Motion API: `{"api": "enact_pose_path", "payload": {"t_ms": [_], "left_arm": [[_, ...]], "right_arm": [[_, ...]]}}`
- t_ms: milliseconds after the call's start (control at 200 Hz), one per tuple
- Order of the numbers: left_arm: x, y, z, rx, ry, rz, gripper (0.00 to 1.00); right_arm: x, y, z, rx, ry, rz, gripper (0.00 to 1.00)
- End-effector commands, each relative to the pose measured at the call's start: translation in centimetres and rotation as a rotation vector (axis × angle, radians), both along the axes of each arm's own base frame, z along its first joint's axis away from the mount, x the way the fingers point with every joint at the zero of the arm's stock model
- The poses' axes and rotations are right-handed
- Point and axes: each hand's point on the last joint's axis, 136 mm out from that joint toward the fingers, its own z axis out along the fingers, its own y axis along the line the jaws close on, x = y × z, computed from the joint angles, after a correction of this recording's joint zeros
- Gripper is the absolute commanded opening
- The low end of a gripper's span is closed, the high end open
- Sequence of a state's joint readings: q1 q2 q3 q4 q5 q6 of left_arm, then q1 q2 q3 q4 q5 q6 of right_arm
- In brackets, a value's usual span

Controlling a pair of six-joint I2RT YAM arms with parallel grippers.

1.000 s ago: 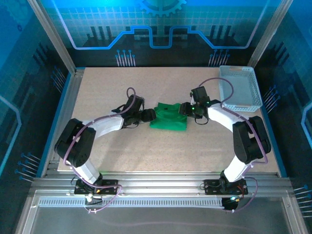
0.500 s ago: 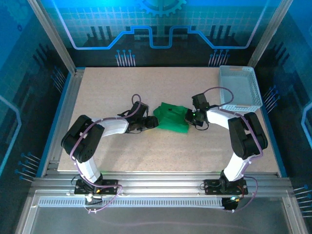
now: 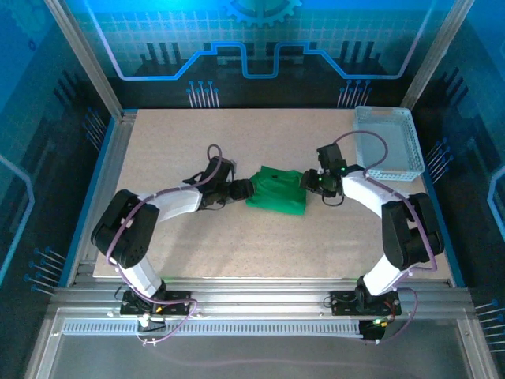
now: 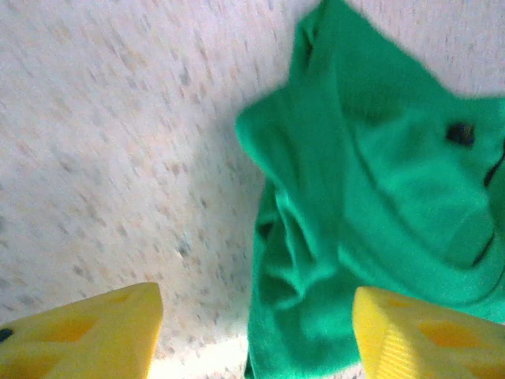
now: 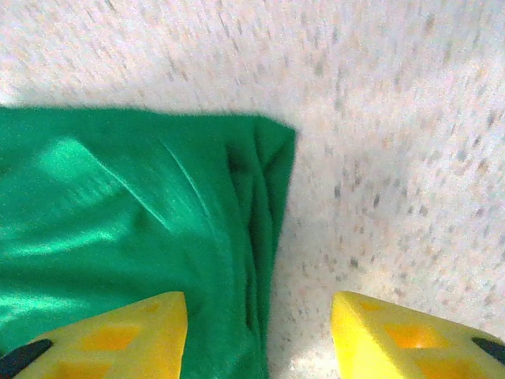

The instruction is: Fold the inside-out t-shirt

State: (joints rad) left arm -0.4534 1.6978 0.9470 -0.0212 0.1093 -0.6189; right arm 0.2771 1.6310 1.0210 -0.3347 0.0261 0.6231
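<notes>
A pale, speckled desk (image 3: 173,142) fills the middle of the top view, with a blue strip (image 3: 81,229) along its left edge. Ribbed metal rails (image 3: 260,296) run across its near side. Two slanted metal posts (image 3: 83,55) (image 3: 438,55) rise from the far corners. Behind them stands a dark back wall (image 3: 260,47) with glowing blue circuit-like lines and part of a gear shape (image 3: 260,9) at the top. The side walls (image 3: 24,158) are dark blue with thin line patterns. Cool blue light (image 3: 158,12) glows brightest at the upper left.

My left arm (image 3: 170,204) and right arm (image 3: 371,193) have white shells and black joints; purple cables (image 3: 359,135) loop alongside, and my end effector fingers (image 4: 87,335) are yellow.
</notes>
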Motion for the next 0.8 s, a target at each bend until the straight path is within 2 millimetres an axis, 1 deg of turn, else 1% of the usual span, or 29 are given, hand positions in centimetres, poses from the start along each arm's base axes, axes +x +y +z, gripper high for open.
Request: {"api": "enact_pose_path", "payload": {"t_ms": [0, 15, 55, 165, 200, 330, 450, 520, 550, 575, 665, 745, 795], "left_arm": [[3.6, 0.5, 2.0, 0.007, -0.036, 0.004, 0.68], [3.8, 0.4, 1.7, 0.011, -0.027, -0.001, 0.68], [4.8, -0.1, 1.9, 0.016, -0.023, -0.008, 0.68], [6.4, -1.1, 0.0, 0.022, 0.032, -0.015, 0.68], [6.9, -1.4, -0.2, 0.016, 0.038, -0.016, 0.68], [7.4, -1.9, -1.7, 0.011, 0.082, -0.013, 0.67], [7.3, -2.2, -2.7, 0.009, 0.111, -0.017, 0.67], [7.2, -2.7, -3.1, -0.003, 0.126, -0.029, 0.63], [7.1, -3.1, -3.3, -0.011, 0.130, -0.037, 0.60], [7.1, -3.4, -3.4, -0.017, 0.133, -0.044, 0.58], [7.0, -4.5, -3.2, -0.039, 0.125, -0.067, 0.45], [7.2, -5.2, -2.3, -0.065, 0.097, -0.077, 0.31], [7.4, -5.7, -1.5, -0.088, 0.078, -0.089, 0.27]], "right_arm": [[1.5, -0.4, 1.9, -0.027, -0.044, 0.034, 0.54], [1.8, -0.3, 1.9, -0.026, -0.043, 0.037, 0.55], [2.4, -0.1, 1.8, -0.022, -0.042, 0.041, 0.55], [3.8, 0.5, 1.5, -0.004, -0.035, 0.048, 0.55], [4.2, 0.7, 1.5, 0.000, -0.035, 0.049, 0.55], [5.0, 1.2, 0.4, 0.011, -0.009, 0.060, 0.55], [5.2, 1.6, -0.7, 0.014, 0.022, 0.063, 0.58], [5.2, 1.7, -1.3, 0.020, 0.037, 0.067, 0.57], [5.2, 1.8, -1.5, 0.025, 0.043, 0.068, 0.55], [5.1, 1.9, -1.7, 0.029, 0.045, 0.071, 0.52], [4.9, 2.0, -2.1, 0.029, 0.051, 0.072, 0.39], [4.9, 2.0, -2.0, 0.027, 0.050, 0.071, 0.27], [4.8, 1.9, -2.0, 0.023, 0.048, 0.070, 0.22]]}}
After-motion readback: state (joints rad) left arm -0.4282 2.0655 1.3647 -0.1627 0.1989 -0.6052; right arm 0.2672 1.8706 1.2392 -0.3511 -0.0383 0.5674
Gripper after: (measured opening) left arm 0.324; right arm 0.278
